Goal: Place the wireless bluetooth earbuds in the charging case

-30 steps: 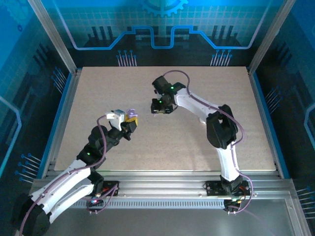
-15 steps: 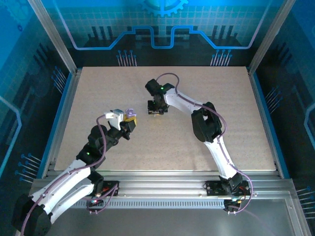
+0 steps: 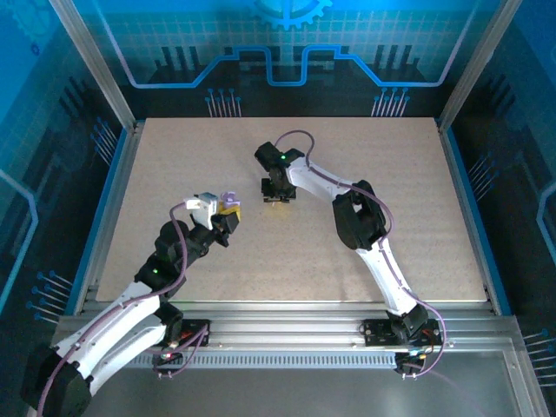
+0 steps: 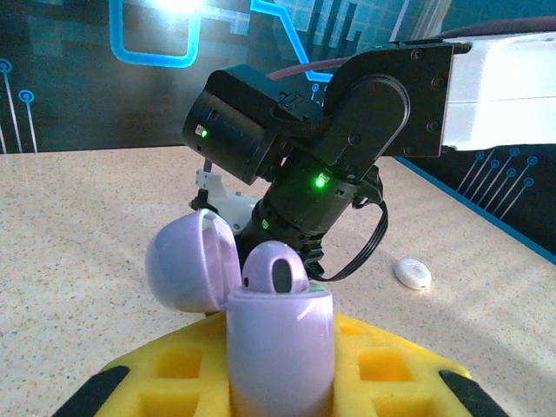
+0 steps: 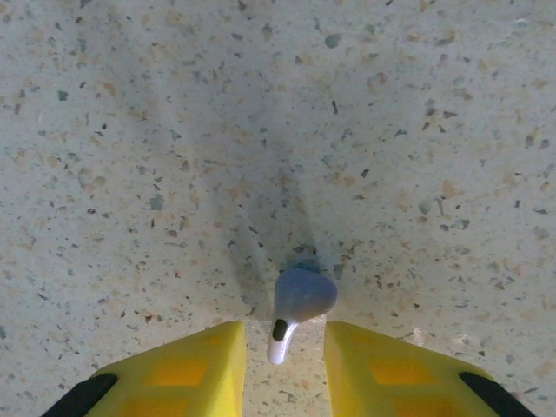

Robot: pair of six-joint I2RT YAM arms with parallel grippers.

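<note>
Left side: your left gripper is clamped on the charging case. The yellow fingers sit on either side of the case body and hold it upright, off the desk. The lid is hinged open and tipped over to the left in the left wrist view. One lilac earbud is already in the case, and its rounded head with a dark oval spot sticks up above the rim.

Right side: your right gripper is low over the desk near the middle, just right of the left gripper in the top view. Its fingers are apart with a narrow gap. A second earbud lies on the speckled surface right at the fingertips. Its bulb sits just beyond them and its stem points back into the gap. You can see bare desk on both sides of the stem, so neither pad is touching it and nothing is gripped.

The right arm's wrist sits close behind the open case in the left wrist view, with a green light on. A small white oval piece lies on the desk off to the right, well apart from the case. I cannot tell what it is.
</note>
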